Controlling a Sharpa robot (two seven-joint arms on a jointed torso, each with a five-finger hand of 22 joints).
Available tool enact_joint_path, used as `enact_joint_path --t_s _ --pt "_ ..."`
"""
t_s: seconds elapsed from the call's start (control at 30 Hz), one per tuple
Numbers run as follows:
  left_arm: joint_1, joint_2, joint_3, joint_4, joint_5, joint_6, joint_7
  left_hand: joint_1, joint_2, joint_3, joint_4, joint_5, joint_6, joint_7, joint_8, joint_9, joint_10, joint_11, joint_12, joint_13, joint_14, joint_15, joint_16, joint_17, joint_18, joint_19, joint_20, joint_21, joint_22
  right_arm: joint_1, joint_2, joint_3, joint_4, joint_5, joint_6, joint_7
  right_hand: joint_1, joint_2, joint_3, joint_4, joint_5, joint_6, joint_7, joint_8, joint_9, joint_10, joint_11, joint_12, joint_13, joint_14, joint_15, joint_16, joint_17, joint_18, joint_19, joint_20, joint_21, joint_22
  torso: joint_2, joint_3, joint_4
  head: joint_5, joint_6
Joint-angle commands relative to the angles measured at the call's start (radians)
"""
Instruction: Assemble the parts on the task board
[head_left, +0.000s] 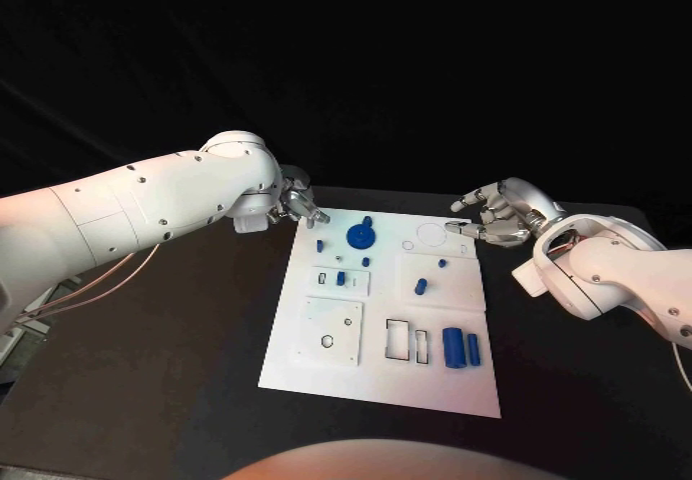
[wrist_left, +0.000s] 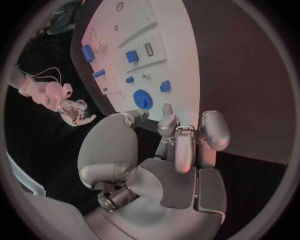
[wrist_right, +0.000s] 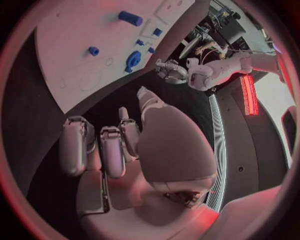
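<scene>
At the middle of the head view lies the white task board (head_left: 378, 375) on the black counter (head_left: 173, 400), running from the upper centre down toward the lower right. Its blue parts are scattered over it: a round blue disc (head_left: 361, 236) near the top edge, a small blue peg (head_left: 420, 286) toward the right of centre, and two upright blue cylinders (head_left: 453, 347) side by side at the lower right, just beside two empty rectangular slots (head_left: 398, 340).

Neither hand has anything in it. The left hand (head_left: 296, 205) hangs at the board's upper left corner, fingers loosely curled and apart, close to the disc but not touching it; from its own wrist camera the disc (wrist_left: 142, 98) sits just beyond the fingertips (wrist_left: 167, 109). The right hand (head_left: 498, 215) hovers off the board's upper right corner, fingers likewise apart and empty, above bare counter.

My reading is that the work is barely started: both hands are poised at the far end, with no part picked up yet. The next move probably calls for one hand to come down over a loose piece, most likely the left onto the small blue block at the board's left edge, and close on it cleanly before carrying it to its seat.
</scene>
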Motion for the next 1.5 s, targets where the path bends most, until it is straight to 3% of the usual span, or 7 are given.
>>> enact_joint_path --t_s 0.03,0.4,0.7,0.8,1.27,1.5 --pt "0.001 0.014 -0.004 -0.02 -0.009 0.061 0.003 0.005 -0.002 -0.006 0.0 -0.002 -0.004 0.003 -0.006 -0.001 -0.006 -0.001 -0.003 -0.001 0.102 0.005 0.002 0.257 0.007 -0.006 0.004 -0.005 0.001 -0.001 0.002 0.0 0.0 -0.003 0.01 0.008 -0.008 0.001 -0.001 0.002 0.005 -0.001 -0.005 0.006 -0.001 -0.005 0.001 -0.003 0.046 0.074 0.0 -0.006 0.137 0.017 -0.004 -0.001 -0.003 0.085 -0.001 0.0002 0.001 -0.001 -0.003" --pt "-0.005 0.049 -0.025 -0.076 0.016 0.084 0.002 0.002 0.0 -0.01 0.001 -0.003 -0.001 0.003 -0.007 -0.003 -0.007 -0.001 -0.003 -0.002 0.102 0.006 0.002 0.257 0.007 -0.006 0.005 -0.005 0.002 -0.002 0.003 0.0 0.0 -0.004 0.008 0.012 -0.008 0.001 -0.001 0.002 0.005 -0.001 -0.005 0.006 -0.001 -0.005 0.001 -0.003 0.046 0.074 0.0 -0.006 0.136 0.017 -0.004 -0.001 -0.004 0.084 0.0 0.0011 -0.0004 0.002 -0.007" --pt "-0.011 0.064 -0.035 -0.092 0.034 0.095 0.002 0.001 0.001 -0.012 0.001 -0.003 0.0 0.003 -0.008 -0.003 -0.007 -0.001 -0.002 -0.001 0.102 0.006 0.002 0.256 0.007 -0.005 0.006 -0.004 0.003 -0.002 0.004 0.0 0.001 -0.004 0.009 0.012 -0.008 0.001 -0.001 0.002 0.005 -0.001 -0.005 0.006 -0.001 -0.005 0.001 -0.003 0.046 0.074 0.0 -0.006 0.136 0.017 -0.004 -0.001 -0.004 0.084 -0.001 0.0016 -0.0005 0.0 -0.01" --pt "-0.013 0.068 -0.039 -0.095 0.043 0.101 0.002 0.001 0.003 -0.012 0.001 -0.003 0.001 0.003 -0.008 -0.004 -0.009 -0.001 -0.003 -0.003 0.101 0.006 0.002 0.256 0.006 -0.005 0.006 -0.004 0.003 -0.002 0.005 0.0 0.001 -0.003 0.005 0.016 -0.009 0.002 -0.001 0.002 0.006 -0.002 -0.005 0.007 -0.001 -0.005 0.001 -0.004 0.045 0.074 0.0 -0.007 0.136 0.017 -0.004 -0.001 -0.005 0.084 -0.001 0.0017 -0.0004 0.0 -0.016" --pt "-0.019 0.076 -0.045 -0.108 0.055 0.103 0.002 0.007 0.01 -0.013 -0.002 -0.002 0.004 0.003 -0.01 -0.006 -0.011 -0.001 -0.004 -0.005 0.101 0.007 0.001 0.255 0.007 -0.007 0.007 -0.006 0.001 -0.002 0.006 0.0 0.0 -0.003 0.003 0.016 -0.009 0.002 -0.001 0.002 0.006 -0.002 -0.005 0.008 -0.001 -0.003 0.001 -0.002 0.047 0.074 0.0 -0.006 0.137 0.017 -0.003 -0.001 -0.003 0.086 -0.002 0.0014 -0.0001 -0.001 -0.02" --pt "-0.02 0.079 -0.045 -0.111 0.057 0.099 0.002 0.027 0.027 -0.011 -0.005 0.0 0.009 0.002 -0.013 -0.01 -0.012 -0.001 -0.002 -0.004 0.101 0.007 0.001 0.255 0.007 -0.007 0.009 -0.005 0.002 -0.002 0.007 0.0 -0.001 -0.003 0.005 0.016 -0.009 0.004 0.0 0.001 0.007 -0.001 -0.005 0.009 -0.002 -0.004 0.0 -0.003 0.046 0.074 0.0 -0.006 0.137 0.017 -0.003 -0.001 -0.004 0.085 -0.001 0.0015 0.0004 -0.001 -0.022"
